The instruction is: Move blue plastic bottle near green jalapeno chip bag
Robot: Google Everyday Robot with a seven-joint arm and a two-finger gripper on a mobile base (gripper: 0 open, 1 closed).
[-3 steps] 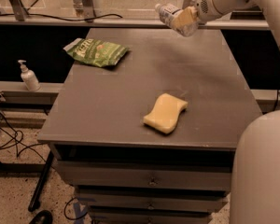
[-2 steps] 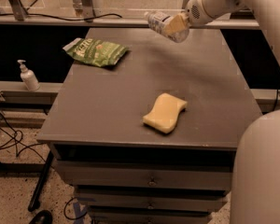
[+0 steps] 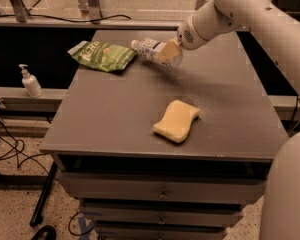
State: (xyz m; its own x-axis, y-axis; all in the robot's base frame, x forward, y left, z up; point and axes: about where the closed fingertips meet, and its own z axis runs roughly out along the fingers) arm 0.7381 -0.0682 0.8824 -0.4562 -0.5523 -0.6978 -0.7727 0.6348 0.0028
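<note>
The blue plastic bottle (image 3: pixel 152 49) is a small clear bluish bottle with a whitish label, held on its side just above the far part of the grey table (image 3: pixel 115 114). My gripper (image 3: pixel 168 51) is shut on the bottle's body, with tan fingers (image 3: pixel 166 49) showing over it. The bottle's cap end points left, close to the right edge of the green jalapeno chip bag (image 3: pixel 102 55), which lies flat at the table's far left. My white arm (image 3: pixel 240 9) reaches in from the upper right.
A wavy yellow sponge (image 3: pixel 177 121) lies at the table's middle right. A white pump-top dispenser (image 3: pixel 30 81) stands on a lower ledge at left. Drawers (image 3: pixel 162 194) sit under the table. Cables (image 3: pixel 5 149) run on the floor at left.
My gripper has carried the bottle to the left and lower, from the table's far right to just beside the chip bag. The bag and sponge have not moved.
</note>
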